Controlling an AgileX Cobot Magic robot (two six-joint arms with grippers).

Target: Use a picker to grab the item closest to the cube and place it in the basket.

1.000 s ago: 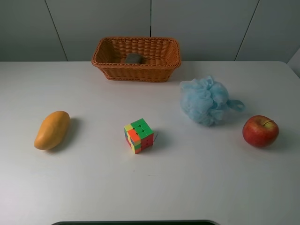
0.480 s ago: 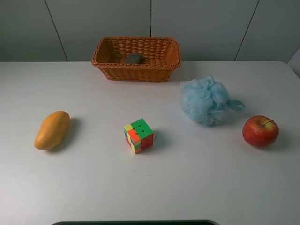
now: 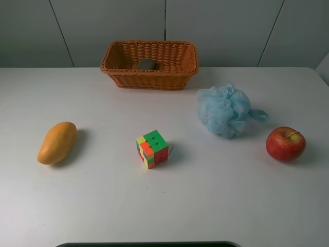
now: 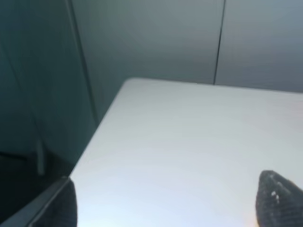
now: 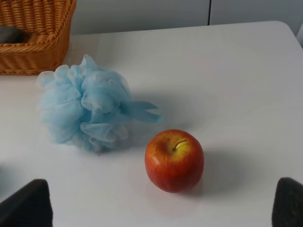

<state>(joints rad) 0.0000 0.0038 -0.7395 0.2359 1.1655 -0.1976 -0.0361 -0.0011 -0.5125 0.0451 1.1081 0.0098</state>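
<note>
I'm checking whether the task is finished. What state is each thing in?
Dark gray oblong block: lying inside the basket.
Orange-brown woven wicker basket: upright, holding the block.
Multicoloured puzzle cube: scrambled, on the white table.
Left gripper: open, empty.
Right gripper: open, empty.

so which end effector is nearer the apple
Right. The right end effector sits just short of the apple, fingers wide apart. The left end effector faces a bare table corner with no apple in sight.
</note>
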